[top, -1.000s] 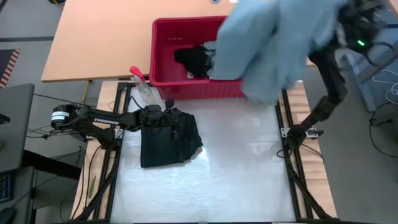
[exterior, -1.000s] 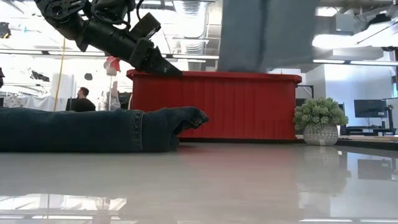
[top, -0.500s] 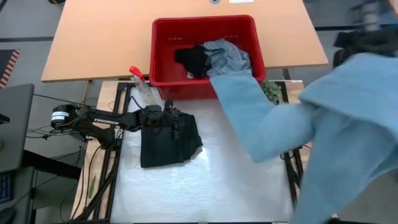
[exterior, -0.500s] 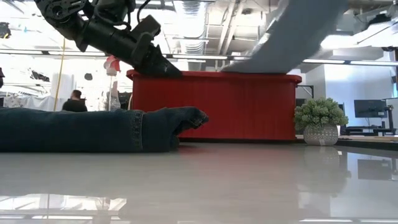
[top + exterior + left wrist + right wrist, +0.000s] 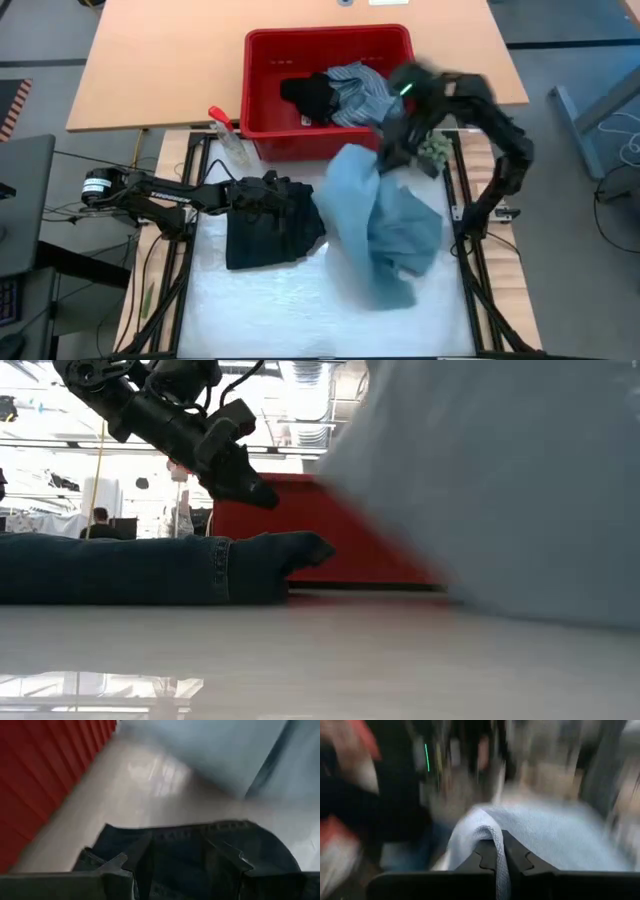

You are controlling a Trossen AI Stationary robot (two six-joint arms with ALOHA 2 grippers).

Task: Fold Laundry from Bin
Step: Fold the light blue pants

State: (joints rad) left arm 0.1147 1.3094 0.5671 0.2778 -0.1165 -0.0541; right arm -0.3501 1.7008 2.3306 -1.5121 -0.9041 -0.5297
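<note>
Light blue cloth (image 5: 385, 225) now dropped from overhead onto table at 3 o'clock, right gripper (image 5: 385, 158) pinching edge. Left gripper (image 5: 275, 190) half-spread over dark piece (image 5: 268, 228). Spreading comes next.

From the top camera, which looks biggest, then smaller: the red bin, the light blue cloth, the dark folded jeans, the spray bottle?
1. red bin
2. light blue cloth
3. dark folded jeans
4. spray bottle

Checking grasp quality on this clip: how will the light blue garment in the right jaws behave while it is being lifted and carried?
Probably floppy: the light blue garment hangs crumpled from the right gripper, draping onto the table. Likely to swing and trail. The pinch on one fold looks shut tight, but cloth may slip.
</note>
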